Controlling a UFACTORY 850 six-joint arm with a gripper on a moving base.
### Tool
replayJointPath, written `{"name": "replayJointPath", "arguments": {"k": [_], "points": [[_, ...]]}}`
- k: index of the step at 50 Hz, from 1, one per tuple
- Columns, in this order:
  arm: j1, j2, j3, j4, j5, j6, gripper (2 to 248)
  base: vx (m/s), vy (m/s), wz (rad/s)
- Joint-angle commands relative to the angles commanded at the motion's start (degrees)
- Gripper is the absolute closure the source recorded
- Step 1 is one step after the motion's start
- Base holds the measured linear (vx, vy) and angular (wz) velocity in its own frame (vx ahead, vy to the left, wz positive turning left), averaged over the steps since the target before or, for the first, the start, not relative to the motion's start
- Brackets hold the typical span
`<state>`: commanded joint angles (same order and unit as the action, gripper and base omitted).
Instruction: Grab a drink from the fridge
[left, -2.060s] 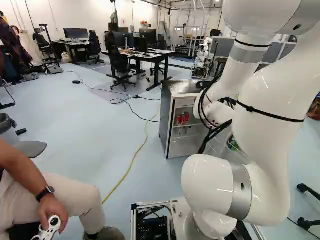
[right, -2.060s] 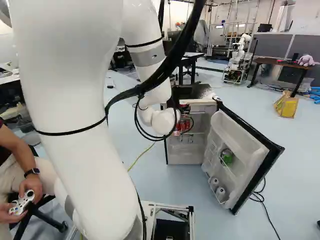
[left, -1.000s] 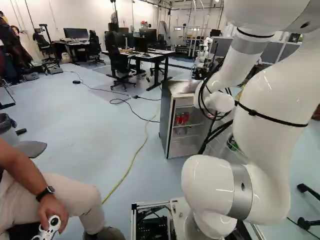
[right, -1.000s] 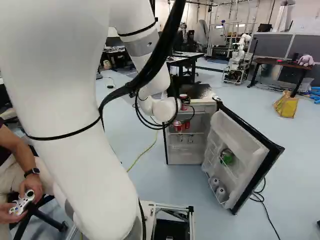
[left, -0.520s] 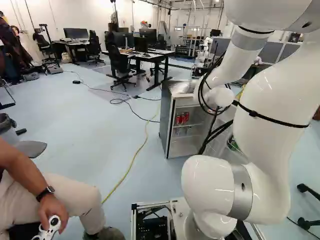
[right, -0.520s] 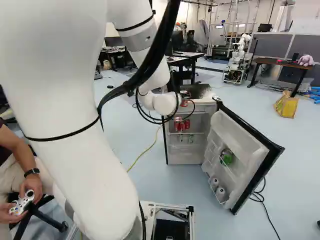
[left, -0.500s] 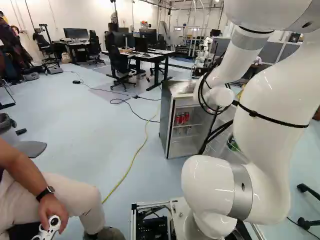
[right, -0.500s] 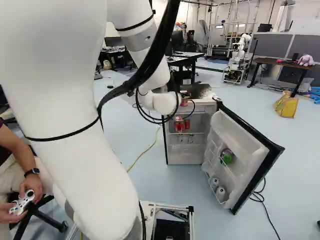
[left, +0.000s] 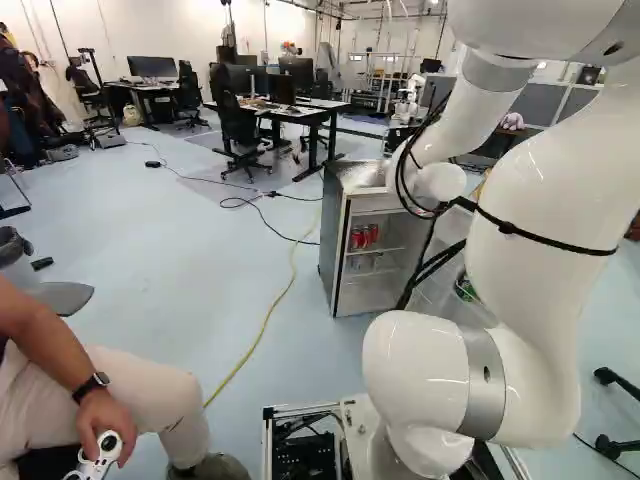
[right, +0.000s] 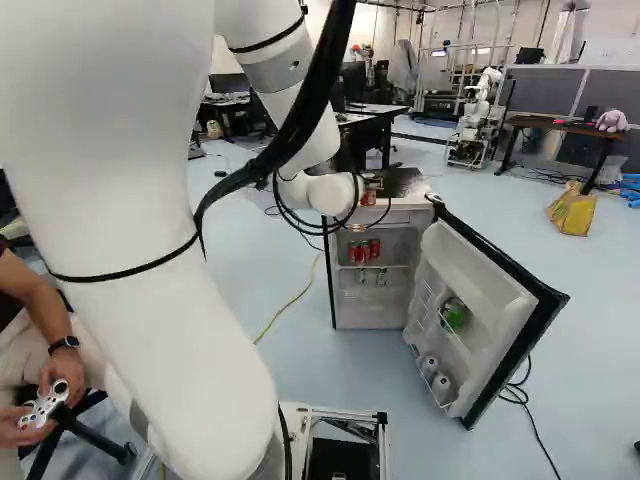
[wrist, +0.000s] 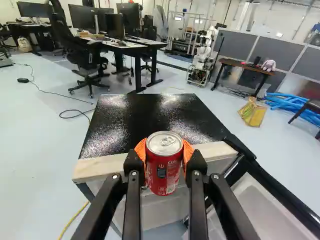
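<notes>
One red can (wrist: 163, 172) clamped upright in gripper (right: 371, 193), orange pads (wrist: 140, 150) on both sides, fingers parted by can's width. Held outside compartment, near top front edge of fridge (wrist: 115, 122). More red cans (left: 356, 240) inside on shelf. Fridge door (right: 478, 275) wide open, green item (right: 454, 314) in door rack.

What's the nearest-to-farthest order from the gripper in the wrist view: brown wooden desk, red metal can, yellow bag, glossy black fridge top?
1. Red metal can: between the fingers.
2. Glossy black fridge top: just ahead.
3. Yellow bag: on the floor past it, door side.
4. Brown wooden desk: beyond the bag.
</notes>
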<state>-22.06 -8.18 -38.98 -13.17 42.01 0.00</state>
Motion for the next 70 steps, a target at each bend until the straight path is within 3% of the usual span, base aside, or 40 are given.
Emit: {"name": "replayJointPath", "arguments": {"k": [70], "points": [[1.99, -8.69, -9.98, 0.0, -0.29, 0.0, 159, 0.0, 0.0, 0.0]]}}
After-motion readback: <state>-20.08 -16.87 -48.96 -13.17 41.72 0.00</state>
